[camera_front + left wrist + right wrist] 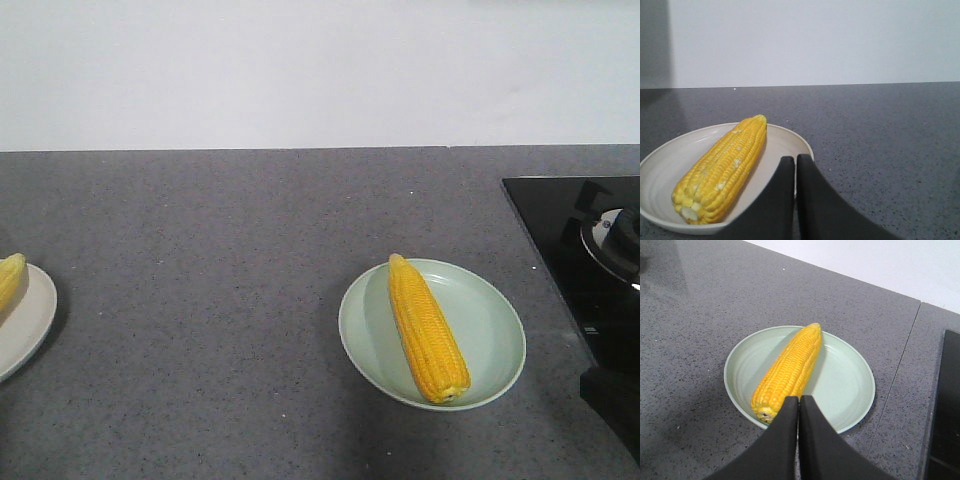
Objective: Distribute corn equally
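One cob of corn [427, 328] lies lengthwise on a pale green plate [490, 330] right of centre; the right wrist view shows the same corn [790, 367] on that plate [847, 380]. My right gripper [799, 399] hovers shut and empty to the right of the plate. A second corn [725, 167] rests on a white plate [785, 145]; in the front view only its tip [10, 280] and the plate [30, 325] show at the left edge. My left gripper [795, 159] is shut and empty in front of that plate.
The plates sit on a grey speckled counter [220, 260] against a white wall. A black glass hob [575, 240] with a metal-ringed knob [615, 240] occupies the right side, close to the green plate. Only the right arm shows in the front view.
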{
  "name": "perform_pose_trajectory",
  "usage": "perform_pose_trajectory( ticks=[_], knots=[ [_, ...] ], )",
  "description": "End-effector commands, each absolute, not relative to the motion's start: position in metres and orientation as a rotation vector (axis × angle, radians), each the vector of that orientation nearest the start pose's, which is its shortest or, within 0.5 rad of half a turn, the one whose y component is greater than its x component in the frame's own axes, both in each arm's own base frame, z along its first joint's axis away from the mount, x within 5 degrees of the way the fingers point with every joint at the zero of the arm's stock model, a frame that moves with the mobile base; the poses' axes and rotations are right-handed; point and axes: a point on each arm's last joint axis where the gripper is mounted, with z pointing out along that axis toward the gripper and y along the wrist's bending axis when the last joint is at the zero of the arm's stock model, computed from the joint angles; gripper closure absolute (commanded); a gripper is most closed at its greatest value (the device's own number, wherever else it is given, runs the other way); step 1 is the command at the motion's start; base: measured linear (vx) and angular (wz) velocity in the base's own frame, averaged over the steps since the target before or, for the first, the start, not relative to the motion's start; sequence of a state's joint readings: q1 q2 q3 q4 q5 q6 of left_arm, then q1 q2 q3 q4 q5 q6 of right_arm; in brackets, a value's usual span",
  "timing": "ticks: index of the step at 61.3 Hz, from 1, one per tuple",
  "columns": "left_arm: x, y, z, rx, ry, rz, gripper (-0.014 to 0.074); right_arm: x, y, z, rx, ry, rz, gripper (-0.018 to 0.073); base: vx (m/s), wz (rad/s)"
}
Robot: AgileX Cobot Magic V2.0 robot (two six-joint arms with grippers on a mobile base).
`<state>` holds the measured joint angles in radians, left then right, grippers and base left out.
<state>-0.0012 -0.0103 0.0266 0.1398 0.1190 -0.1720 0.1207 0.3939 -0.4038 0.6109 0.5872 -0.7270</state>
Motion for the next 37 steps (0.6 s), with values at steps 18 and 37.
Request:
perform_pose_trajectory(
  ticks=[18, 37],
  knots=[
    [0.0553, 0.0004, 0.2030, -0.036, 1.523, -0.034, 0.0603, 0.0799, 0.0373, 0.2907, -0.478, 1.836, 0.256, 0.0564, 0.00, 0.00],
    [0.0553, 0.0004, 0.2030, -0.036, 1.523, -0.034, 0.0603, 0.0797, 0.0374, 0.2904, -0.481, 1.838, 0.256, 0.0564, 0.00, 0.00]
  ],
)
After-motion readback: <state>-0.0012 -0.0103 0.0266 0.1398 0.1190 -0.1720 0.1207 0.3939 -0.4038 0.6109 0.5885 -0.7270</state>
